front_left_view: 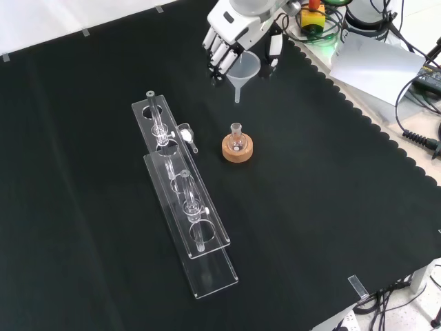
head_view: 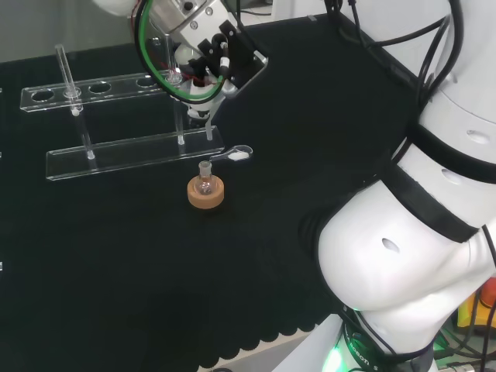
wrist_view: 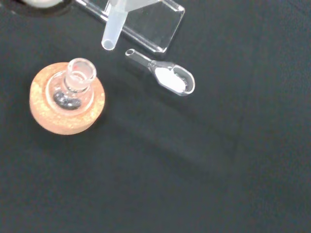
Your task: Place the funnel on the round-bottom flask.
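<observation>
Hand (front_left_view: 231, 31): black and white, fingers curled round the wide cone of the funnel, holding it in the air above the cloth.
Rack (front_left_view: 182, 200): clear plastic, long and flat, two tiers with round holes and thin tubes standing in it; well apart from the hand, to the left of the flask in the front view.
Funnel (front_left_view: 243, 72): translucent plastic, smooth; long axis about upright, spout pointing down.
Stand (front_left_view: 238, 147): cork ring, rough and tan, flat on the cloth under the flask.
Flask (wrist_view: 73, 87): small clear glass, round belly with something dark inside, short open neck pointing up; it lies below the hand and a little forward of it.
Gap to close: in the wrist view the spout tip (wrist_view: 109, 44) is near the neck but beside it, not over it.
Scoop (wrist_view: 165, 77): tiny clear spoon with white powder, lying just beside the stand.
</observation>
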You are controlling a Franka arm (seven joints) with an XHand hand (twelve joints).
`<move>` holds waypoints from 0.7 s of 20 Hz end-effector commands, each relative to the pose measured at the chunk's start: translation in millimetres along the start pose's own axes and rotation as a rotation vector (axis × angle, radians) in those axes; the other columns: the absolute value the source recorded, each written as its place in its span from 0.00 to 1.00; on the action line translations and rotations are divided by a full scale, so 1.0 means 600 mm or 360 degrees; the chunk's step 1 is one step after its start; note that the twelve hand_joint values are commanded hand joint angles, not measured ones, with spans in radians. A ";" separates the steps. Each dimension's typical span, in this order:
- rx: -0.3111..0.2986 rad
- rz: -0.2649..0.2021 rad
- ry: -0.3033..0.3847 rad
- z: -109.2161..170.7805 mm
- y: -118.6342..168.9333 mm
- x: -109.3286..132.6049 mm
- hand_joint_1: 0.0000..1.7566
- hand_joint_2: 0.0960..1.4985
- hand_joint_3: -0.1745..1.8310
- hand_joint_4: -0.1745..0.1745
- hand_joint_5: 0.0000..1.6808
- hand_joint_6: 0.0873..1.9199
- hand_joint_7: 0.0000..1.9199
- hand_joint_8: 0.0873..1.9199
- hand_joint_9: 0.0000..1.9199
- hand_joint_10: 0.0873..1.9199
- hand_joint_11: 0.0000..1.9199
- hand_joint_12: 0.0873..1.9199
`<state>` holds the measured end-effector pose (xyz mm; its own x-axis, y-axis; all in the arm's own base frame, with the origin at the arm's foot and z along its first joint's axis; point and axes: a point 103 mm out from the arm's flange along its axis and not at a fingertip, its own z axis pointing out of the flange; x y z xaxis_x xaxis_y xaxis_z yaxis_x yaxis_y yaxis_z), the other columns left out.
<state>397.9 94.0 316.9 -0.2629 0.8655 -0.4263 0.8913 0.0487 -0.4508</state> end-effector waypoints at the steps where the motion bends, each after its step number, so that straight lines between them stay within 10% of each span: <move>1: -0.0006 -0.0016 0.0064 0.011 0.005 0.019 0.45 0.47 0.37 0.51 0.34 0.24 0.26 0.28 0.47 0.17 0.37 0.62; 14: -0.0004 -0.0048 0.0079 0.041 0.036 0.042 0.45 0.47 0.37 0.51 0.34 0.25 0.26 0.28 0.47 0.17 0.38 0.62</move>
<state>397.1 102.1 285.1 -0.2679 0.8862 -0.3780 0.8839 0.0699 -0.4625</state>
